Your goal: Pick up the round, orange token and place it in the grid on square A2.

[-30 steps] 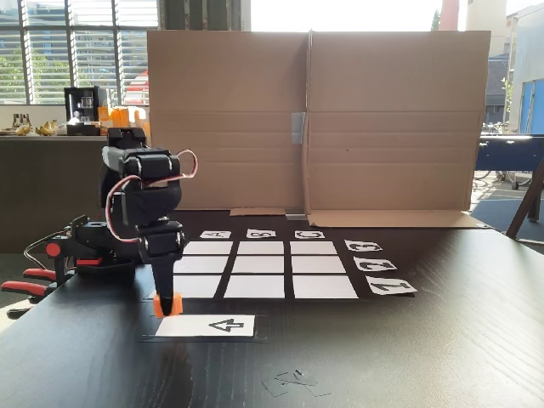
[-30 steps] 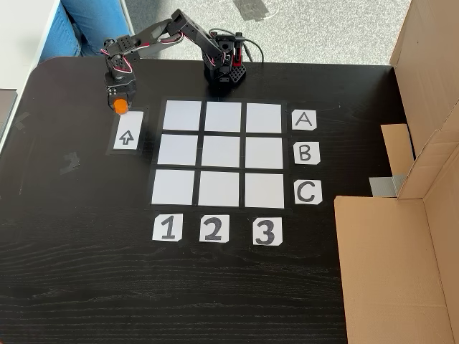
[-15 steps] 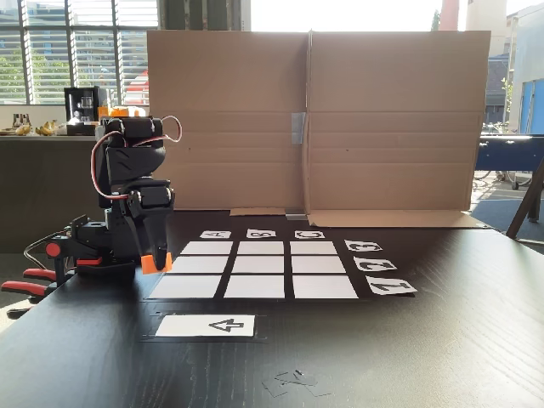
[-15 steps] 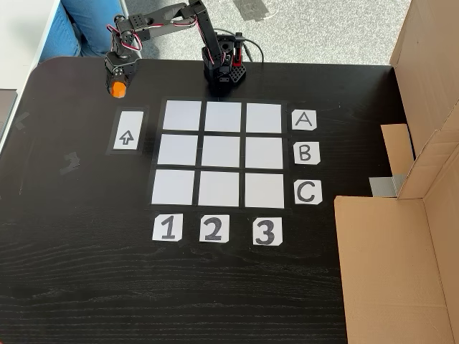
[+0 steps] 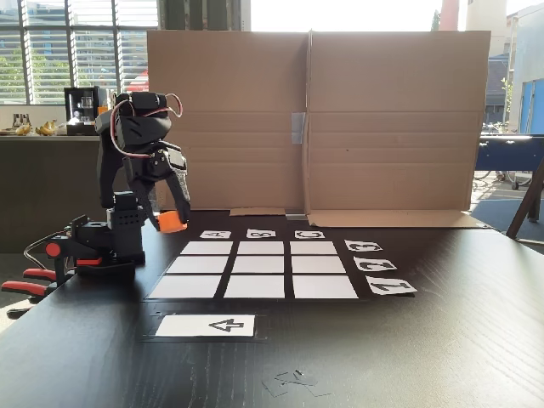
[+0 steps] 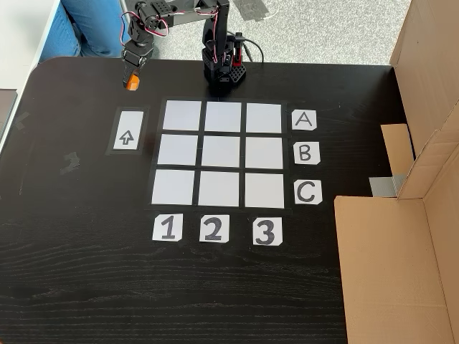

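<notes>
The gripper is clamped on the token, holding it in the air above the table, left of the grid in a fixed view. In another fixed view the token hangs beyond the arrow card, with square A2 bare.

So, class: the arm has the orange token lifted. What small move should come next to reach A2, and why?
Probably swing the gripper sideways toward square A2, staying high. The token hangs clamped above the bare table, left of the grid in the top-down fixed view; A2 is the middle cell of the A row and lies empty.
</notes>
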Robot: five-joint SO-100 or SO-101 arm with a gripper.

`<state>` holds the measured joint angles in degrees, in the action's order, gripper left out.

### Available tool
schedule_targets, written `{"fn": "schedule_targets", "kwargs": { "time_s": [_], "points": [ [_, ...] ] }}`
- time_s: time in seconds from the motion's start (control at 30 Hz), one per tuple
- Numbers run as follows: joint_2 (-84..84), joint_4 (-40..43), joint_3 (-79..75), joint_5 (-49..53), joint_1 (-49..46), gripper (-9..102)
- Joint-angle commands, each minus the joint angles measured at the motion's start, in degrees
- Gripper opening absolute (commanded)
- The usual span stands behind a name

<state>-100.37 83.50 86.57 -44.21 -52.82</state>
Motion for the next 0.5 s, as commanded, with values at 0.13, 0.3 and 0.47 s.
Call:
{"fn": "schedule_targets", "kwargs": {
  "time_s": [0.13,0.3,0.47],
  "points": [
    [-8.1,3.0,4.2,15.3,2.1,-1],
    [-11.0,3.6,6.4,25.4,2.1,-1],
    [-15.4,3.6,9.7,36.0,3.3,-1]
  ]
}}
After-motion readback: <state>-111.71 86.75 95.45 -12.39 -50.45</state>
